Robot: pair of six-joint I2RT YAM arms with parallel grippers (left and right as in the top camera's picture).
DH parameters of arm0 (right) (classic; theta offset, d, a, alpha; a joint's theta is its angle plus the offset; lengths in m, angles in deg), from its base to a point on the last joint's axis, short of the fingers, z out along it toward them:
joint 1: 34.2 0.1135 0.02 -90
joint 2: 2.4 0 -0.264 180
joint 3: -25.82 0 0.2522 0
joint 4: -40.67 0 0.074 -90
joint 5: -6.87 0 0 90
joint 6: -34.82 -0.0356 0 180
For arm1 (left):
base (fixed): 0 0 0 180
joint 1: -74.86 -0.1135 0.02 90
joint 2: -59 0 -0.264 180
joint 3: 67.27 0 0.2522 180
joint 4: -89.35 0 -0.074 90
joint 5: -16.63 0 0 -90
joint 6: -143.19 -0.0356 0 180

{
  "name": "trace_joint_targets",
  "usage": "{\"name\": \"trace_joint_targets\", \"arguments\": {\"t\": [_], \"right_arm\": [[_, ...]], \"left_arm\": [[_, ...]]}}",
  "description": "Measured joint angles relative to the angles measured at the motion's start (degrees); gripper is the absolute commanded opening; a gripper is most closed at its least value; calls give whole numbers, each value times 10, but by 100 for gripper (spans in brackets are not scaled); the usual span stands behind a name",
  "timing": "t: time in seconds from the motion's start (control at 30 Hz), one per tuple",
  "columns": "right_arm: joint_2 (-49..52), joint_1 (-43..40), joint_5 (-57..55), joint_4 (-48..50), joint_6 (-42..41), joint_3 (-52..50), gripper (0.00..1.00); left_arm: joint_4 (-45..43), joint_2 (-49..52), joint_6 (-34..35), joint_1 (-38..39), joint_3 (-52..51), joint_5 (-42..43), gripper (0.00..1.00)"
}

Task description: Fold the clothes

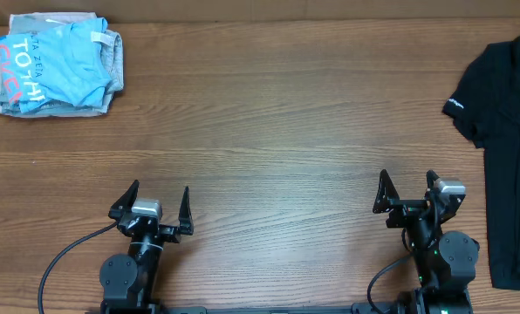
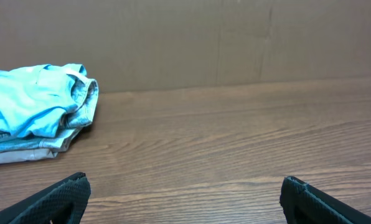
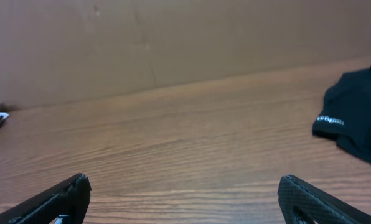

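Note:
A folded sky-blue T-shirt (image 1: 55, 61) with white and red lettering lies at the table's far left corner, on top of pale folded cloth (image 1: 110, 54). It also shows in the left wrist view (image 2: 30, 102). A black T-shirt (image 1: 509, 131) with small white lettering lies spread along the right edge; its sleeve shows in the right wrist view (image 3: 353, 118). My left gripper (image 1: 161, 199) is open and empty near the front edge, left of centre. My right gripper (image 1: 408, 186) is open and empty near the front edge, just left of the black shirt.
The wooden table (image 1: 277, 122) stretches between the two garments. A brown wall (image 2: 204, 37) stands behind the far edge. A black cable (image 1: 68, 257) trails from the left gripper's wrist.

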Motion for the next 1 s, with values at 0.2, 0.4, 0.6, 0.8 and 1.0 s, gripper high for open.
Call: {"name": "trace_joint_targets", "arguments": {"t": [0.2,0.4,0.6,0.8,1.0], "right_arm": [[-20,0,9,2,15,-13,100],[-71,0,13,16,17,-40,100],[-119,1,22,31,19,-64,100],[-119,1,24,45,19,-71,100],[-120,1,35,69,21,-71,100]], "left_arm": [[0,0,0,0,0,0,100],[0,0,0,0,0,0,100],[0,0,0,0,0,0,100],[0,0,0,0,0,0,100],[0,0,0,0,0,0,100]]}}
